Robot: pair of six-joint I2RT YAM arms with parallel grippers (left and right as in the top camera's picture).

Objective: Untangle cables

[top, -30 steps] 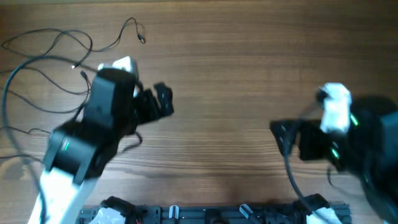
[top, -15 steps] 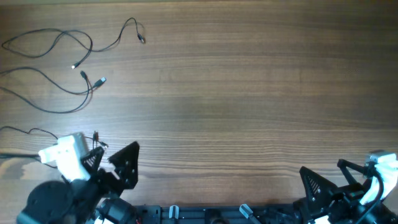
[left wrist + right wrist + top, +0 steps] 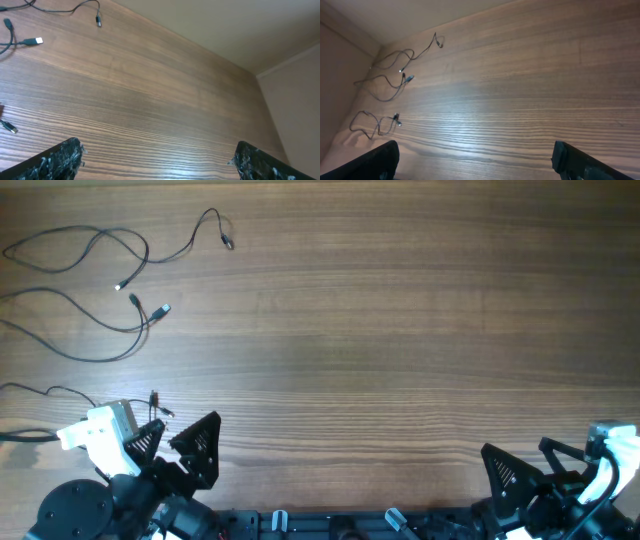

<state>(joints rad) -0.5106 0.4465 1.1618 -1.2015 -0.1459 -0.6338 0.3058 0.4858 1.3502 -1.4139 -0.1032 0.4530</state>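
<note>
Three thin dark cables lie loose and spread apart at the table's far left: one [image 3: 150, 252] ending in a small plug, a second [image 3: 95, 320] with a silvery tip, and a third [image 3: 60, 392] closer to the front edge. The right wrist view shows them too, as a top cable [image 3: 415, 50], a middle cable [image 3: 385, 89] and a lower cable [image 3: 370, 122]. In the left wrist view plug ends [image 3: 98, 21] and lengths of dark cable appear. My left gripper [image 3: 172, 444] [image 3: 157, 160] is open and empty at the front left. My right gripper [image 3: 530, 464] [image 3: 477, 162] is open and empty at the front right.
The wooden table [image 3: 380, 330] stretches between both arms. A black rail with the arm bases [image 3: 330, 525] runs along the front edge. A pale wall [image 3: 225, 25] borders the table's far side in the wrist views.
Both arms have pulled back from the middle of the table to the front edge, with jaws staying open. The cables have not moved.
</note>
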